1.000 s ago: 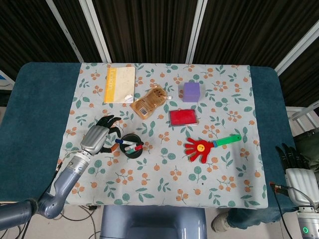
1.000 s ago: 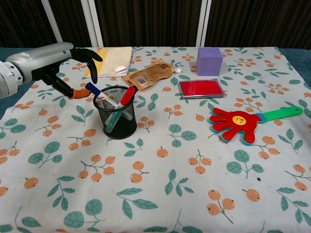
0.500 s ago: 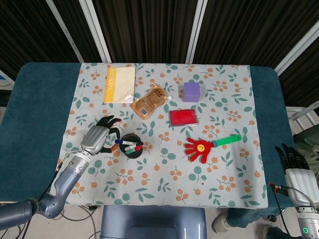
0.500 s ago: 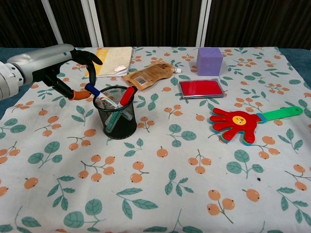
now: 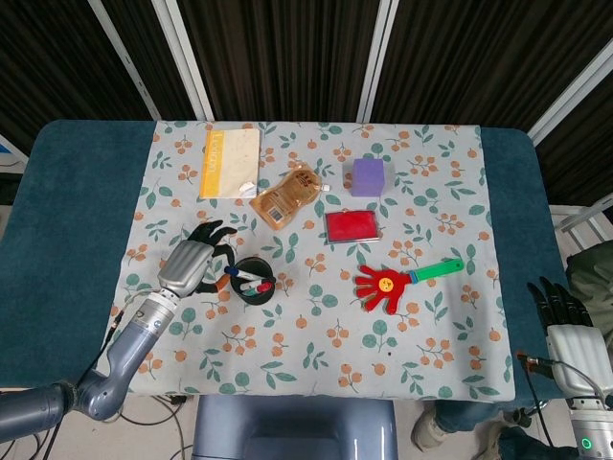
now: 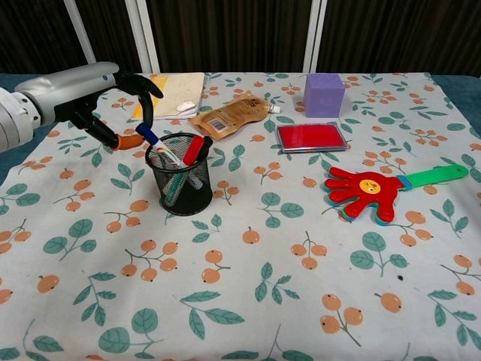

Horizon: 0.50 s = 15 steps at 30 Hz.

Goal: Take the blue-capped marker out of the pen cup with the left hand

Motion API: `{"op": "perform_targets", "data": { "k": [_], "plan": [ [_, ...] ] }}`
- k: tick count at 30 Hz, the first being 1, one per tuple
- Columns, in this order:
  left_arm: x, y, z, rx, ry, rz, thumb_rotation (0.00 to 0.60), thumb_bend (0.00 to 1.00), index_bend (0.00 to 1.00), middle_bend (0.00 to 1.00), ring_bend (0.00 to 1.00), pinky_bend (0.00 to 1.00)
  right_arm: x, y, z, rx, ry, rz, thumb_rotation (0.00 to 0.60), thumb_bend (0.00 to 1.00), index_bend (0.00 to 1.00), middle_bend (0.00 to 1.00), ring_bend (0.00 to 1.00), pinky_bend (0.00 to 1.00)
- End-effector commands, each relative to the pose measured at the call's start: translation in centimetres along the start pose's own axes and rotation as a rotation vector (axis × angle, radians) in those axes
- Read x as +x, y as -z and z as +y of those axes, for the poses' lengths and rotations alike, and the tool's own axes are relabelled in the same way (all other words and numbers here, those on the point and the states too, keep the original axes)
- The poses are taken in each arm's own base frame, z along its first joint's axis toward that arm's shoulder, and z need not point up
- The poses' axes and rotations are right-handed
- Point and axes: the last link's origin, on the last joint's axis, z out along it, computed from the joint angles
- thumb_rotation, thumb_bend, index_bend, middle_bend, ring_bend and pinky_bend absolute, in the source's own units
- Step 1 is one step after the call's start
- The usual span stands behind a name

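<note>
The black mesh pen cup (image 6: pixel 179 186) (image 5: pixel 254 283) stands on the flowered cloth, left of the middle. Three markers lean in it. The blue-capped marker (image 6: pixel 150 137) (image 5: pixel 233 272) sticks out over the cup's left rim, with its white body running down inside. My left hand (image 6: pixel 96 89) (image 5: pixel 192 260) is beside the cup on its left. A finger curls down onto the blue cap and the thumb closes in from the left, pinching it. My right hand (image 5: pixel 564 324) hangs off the table's lower right corner with its fingers apart and nothing in it. The chest view does not show it.
A red-capped marker (image 6: pixel 196 147) and a green one share the cup. Behind it lie a yellow notebook (image 6: pixel 171 86) and a brown snack pouch (image 6: pixel 229 114). To the right are a purple cube (image 6: pixel 324 94), a red case (image 6: pixel 311 137) and a red hand clapper (image 6: pixel 367 192).
My left hand has edged right toward the cup. Its fingers have closed on the blue cap, and the marker now stands a little more upright. The right hand has not moved.
</note>
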Motion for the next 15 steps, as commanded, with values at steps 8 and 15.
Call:
{"op": "perform_targets", "data": {
  "k": [8, 15],
  "plan": [
    [2.0, 0.4, 0.5, -0.023, 0.044, 0.027, 0.6, 0.4, 0.58, 0.16, 0.0, 0.08, -0.1, -0.1, 0.0, -0.001, -0.001, -0.005, 0.6, 0.04, 0.0, 0.0, 0.0, 0.15],
    [7.4, 1.5, 0.5, -0.029, 0.059, 0.131, 0.6, 0.4, 0.59, 0.17, 0.0, 0.08, -0.3, -0.2, -0.1, -0.001, 0.004, -0.012, 0.6, 0.04, 0.0, 0.0, 0.0, 0.15]
  ]
}}
